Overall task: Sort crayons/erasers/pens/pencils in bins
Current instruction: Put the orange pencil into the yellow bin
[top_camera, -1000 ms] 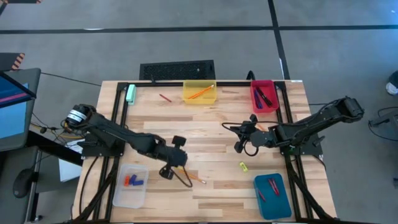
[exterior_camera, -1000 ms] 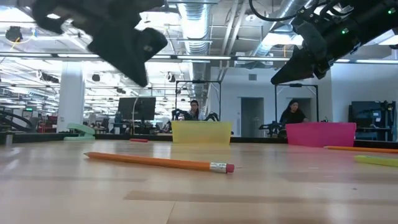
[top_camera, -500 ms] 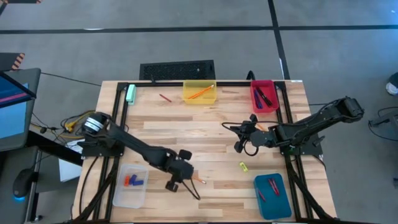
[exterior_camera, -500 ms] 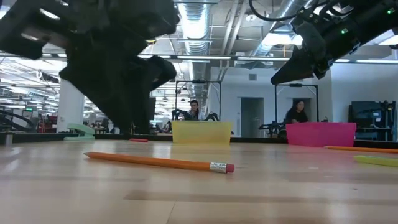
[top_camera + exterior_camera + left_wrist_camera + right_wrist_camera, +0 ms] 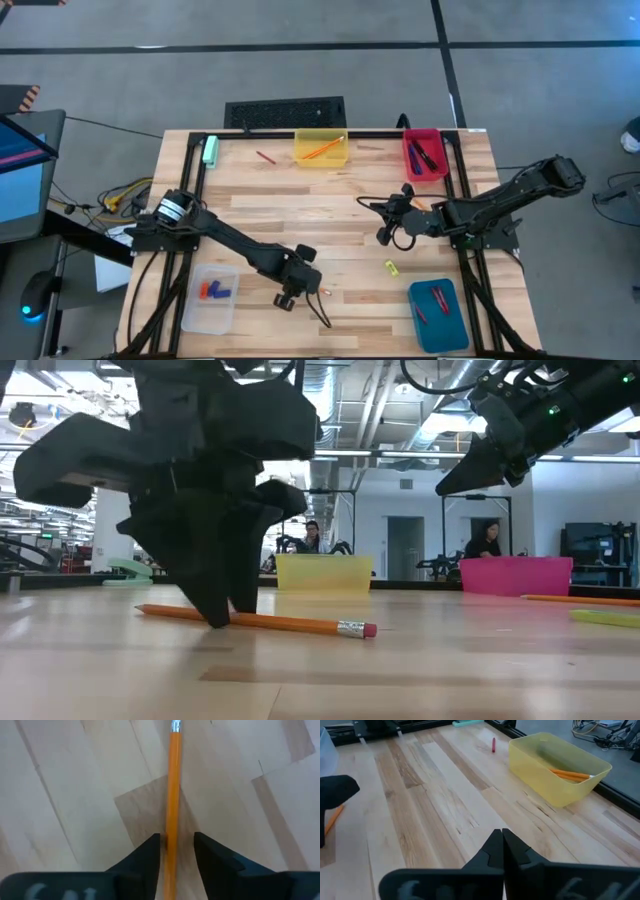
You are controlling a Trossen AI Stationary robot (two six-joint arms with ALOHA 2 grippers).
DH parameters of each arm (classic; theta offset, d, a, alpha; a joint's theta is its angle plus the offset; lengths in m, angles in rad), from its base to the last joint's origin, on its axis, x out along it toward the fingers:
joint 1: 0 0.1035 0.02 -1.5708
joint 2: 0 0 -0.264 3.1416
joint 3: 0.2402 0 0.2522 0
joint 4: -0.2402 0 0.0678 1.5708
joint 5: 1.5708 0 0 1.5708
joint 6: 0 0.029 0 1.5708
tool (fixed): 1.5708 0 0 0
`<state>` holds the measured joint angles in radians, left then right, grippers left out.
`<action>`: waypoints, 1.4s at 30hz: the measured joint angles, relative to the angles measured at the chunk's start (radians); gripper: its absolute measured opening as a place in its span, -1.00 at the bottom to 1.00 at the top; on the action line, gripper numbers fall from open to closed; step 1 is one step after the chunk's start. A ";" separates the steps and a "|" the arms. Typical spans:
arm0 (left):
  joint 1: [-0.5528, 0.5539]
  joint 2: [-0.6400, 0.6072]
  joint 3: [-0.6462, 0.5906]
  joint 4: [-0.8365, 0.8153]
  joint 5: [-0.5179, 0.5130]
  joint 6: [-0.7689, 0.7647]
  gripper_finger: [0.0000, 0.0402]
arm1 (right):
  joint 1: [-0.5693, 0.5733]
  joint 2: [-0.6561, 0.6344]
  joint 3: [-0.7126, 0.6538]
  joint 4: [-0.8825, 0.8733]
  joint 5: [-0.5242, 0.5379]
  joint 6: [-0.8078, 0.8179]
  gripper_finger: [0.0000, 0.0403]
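On the table (image 5: 330,215) four bins stand near the edges: one (image 5: 321,149) at the middle of the far edge with pencils (image 5: 322,150) in it, one (image 5: 424,154) at the far right corner with pens (image 5: 424,156) in it, one (image 5: 437,315) at the near right with crayons (image 5: 438,300) in it, one (image 5: 210,298) at the near left with erasers (image 5: 214,291) in it. A block (image 5: 211,150) lies at the far left corner, a lone crayon (image 5: 265,157) between it and the far-edge bin. Another eraser (image 5: 391,267) lies just left of the near-right bin. A pencil (image 5: 172,805) lies near the near edge, between the jaws of the left gripper (image 5: 176,845). The right gripper (image 5: 383,236) hangs right of centre
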<state>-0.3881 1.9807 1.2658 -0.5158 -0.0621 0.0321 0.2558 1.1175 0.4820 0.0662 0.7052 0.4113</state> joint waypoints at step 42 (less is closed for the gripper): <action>0.075 -0.141 -0.015 -0.162 -0.132 -0.008 -0.96 | 0.000 0.000 0.000 -0.005 -0.010 0.000 -0.98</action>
<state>-0.3134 1.8401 1.2508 -0.6775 -0.1944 0.0238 0.2558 1.1175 0.4820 0.0616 0.6956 0.4110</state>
